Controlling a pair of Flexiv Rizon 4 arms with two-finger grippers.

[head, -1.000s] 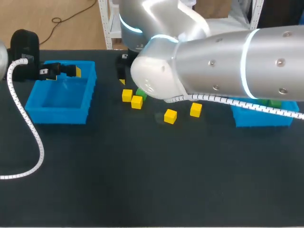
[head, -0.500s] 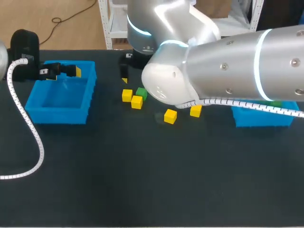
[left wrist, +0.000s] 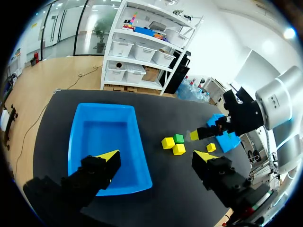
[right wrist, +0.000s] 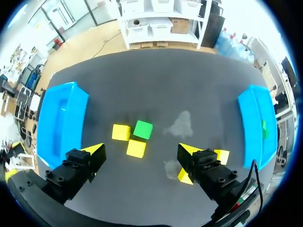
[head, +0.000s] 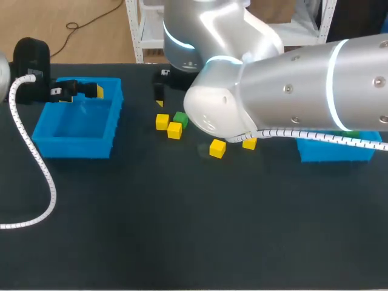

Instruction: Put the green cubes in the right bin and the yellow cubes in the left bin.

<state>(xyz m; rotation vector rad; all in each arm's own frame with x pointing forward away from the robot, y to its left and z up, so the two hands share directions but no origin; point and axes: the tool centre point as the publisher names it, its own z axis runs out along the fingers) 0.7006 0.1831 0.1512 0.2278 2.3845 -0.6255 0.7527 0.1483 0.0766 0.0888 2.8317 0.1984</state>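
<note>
the left tool [left wrist: 156,156] is released and holds nothing; in the head view it [head: 91,91] hangs over the far rim of the left bin [head: 73,148], whose blue floor [left wrist: 104,142] shows bare. the right tool [right wrist: 140,150] is also released and empty, above a tight cluster: a green cube [right wrist: 143,129] touching one yellow cube [right wrist: 121,132], with a second yellow cube [right wrist: 136,148] just beside both. two more yellow cubes [head: 217,148] [head: 249,143] sit apart, nearer the right bin [head: 333,151], the second partly under the right arm. another green piece [right wrist: 263,128] lies inside that bin. all rests on a dark, matte tabletop [head: 182,230]; the left arm's white coiled cable [head: 36,170] loops over its left side.
</note>
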